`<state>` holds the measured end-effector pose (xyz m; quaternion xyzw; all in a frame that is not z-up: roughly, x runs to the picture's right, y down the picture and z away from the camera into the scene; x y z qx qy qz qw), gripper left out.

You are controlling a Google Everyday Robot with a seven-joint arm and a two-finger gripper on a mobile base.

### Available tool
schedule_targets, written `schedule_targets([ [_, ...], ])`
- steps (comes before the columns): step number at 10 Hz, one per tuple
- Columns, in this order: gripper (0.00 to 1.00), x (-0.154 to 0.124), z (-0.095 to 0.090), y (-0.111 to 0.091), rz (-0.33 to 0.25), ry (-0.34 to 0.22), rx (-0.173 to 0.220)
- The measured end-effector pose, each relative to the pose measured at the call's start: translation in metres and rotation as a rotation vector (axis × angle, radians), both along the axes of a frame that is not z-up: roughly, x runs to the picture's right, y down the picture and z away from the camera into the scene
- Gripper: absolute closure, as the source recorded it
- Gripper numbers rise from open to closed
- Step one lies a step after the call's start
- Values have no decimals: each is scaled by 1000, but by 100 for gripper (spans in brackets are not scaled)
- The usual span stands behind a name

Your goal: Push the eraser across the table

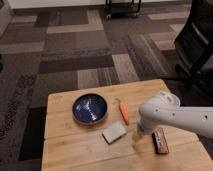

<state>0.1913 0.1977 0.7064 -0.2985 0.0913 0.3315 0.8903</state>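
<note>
A: Camera view, nearest first: front edge of the table (pixel 65 150) cut off by the frame; white arm (pixel 185 120) entering from the right, its base out of frame too.

B: And the gripper (pixel 136 134)?

A: Raised above the tabletop below the arm's bend, pale against the wood, hard to make out. Cannot tell how wide. Not holding anything.

B: Touching the eraser (pixel 159 140)?

A: No. Lying flat just right of the gripper, toward the table's right front corner, upper end tucked under the arm.

B: Further back?

A: Pale block (pixel 114 132) left of the gripper, apart from it. Carrot (pixel 124 113) just behind, blue bowl (pixel 90 109) to its left. Beyond the table, patterned carpet (pixel 75 50), black chair (pixel 200 40) cropped at the right, dark cart (pixel 122 7) cropped at the top.
</note>
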Motion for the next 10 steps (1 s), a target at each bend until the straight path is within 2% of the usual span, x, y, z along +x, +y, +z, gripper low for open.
schedule_targets([
  [1,35,6,-5,-7,-39,-38,-6],
  [3,35,24,-14,6,-236,-155,-80],
  [4,35,32,-13,5,-334,-194,-82],
  [5,35,38,-12,3,-399,-213,-74],
  [6,35,40,-11,2,-421,-219,-71],
  [10,35,41,-11,3,-424,-220,-72],
])
